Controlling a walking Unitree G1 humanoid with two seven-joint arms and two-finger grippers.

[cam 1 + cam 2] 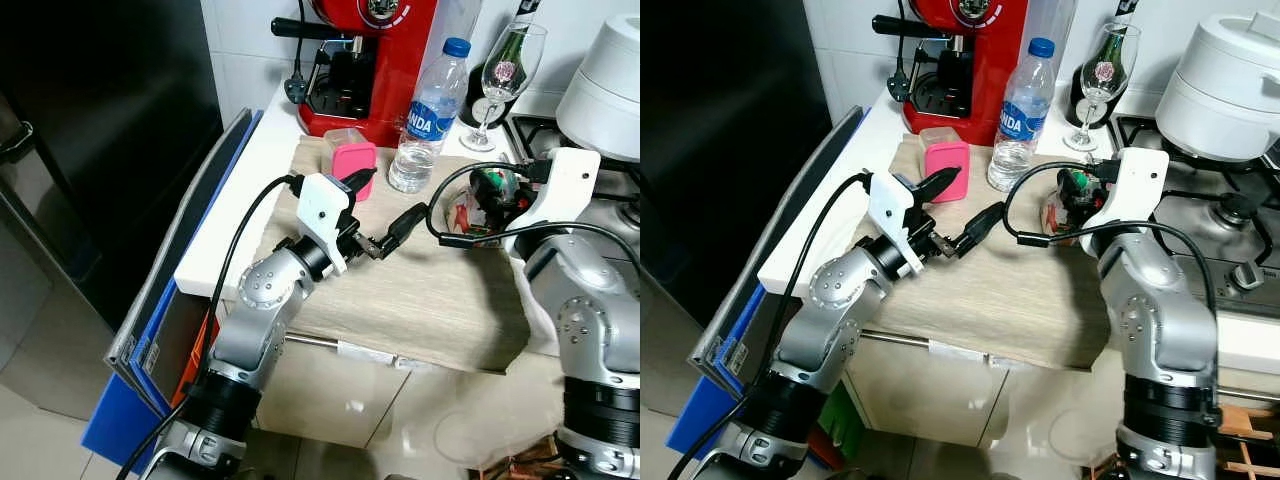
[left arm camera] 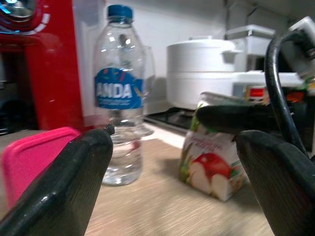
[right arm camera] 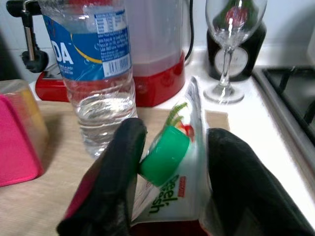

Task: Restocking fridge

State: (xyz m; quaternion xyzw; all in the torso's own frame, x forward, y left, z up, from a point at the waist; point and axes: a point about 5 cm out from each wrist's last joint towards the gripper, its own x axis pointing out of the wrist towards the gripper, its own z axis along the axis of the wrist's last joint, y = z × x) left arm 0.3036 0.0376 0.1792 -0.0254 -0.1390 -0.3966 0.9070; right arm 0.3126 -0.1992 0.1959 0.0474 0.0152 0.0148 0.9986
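Note:
A small juice carton [image 3: 170,196] with a green cap [image 3: 165,158] stands on the wooden board [image 1: 420,300], near its right back corner. My right gripper [image 3: 170,152] is shut on the carton's top, one finger on each side of the cap. The carton [image 2: 216,162] appears with an apple picture in the left wrist view. My left gripper [image 1: 385,205] hovers open over the board's middle, pointing at the carton, nothing between its fingers [image 2: 64,196]. A clear water bottle [image 1: 428,115] with a blue label and a pink-lidded box [image 1: 352,165] stand at the board's back edge. The black fridge [image 1: 100,150] is at the left, its door closed.
A red coffee machine [image 1: 370,60] stands behind the board, and a wine glass [image 1: 505,70] and a dark bottle are to its right. A white cooker pot [image 1: 610,85] sits on the stove [image 1: 1210,215] at the right. Blue folders [image 1: 150,340] lean between counter and fridge.

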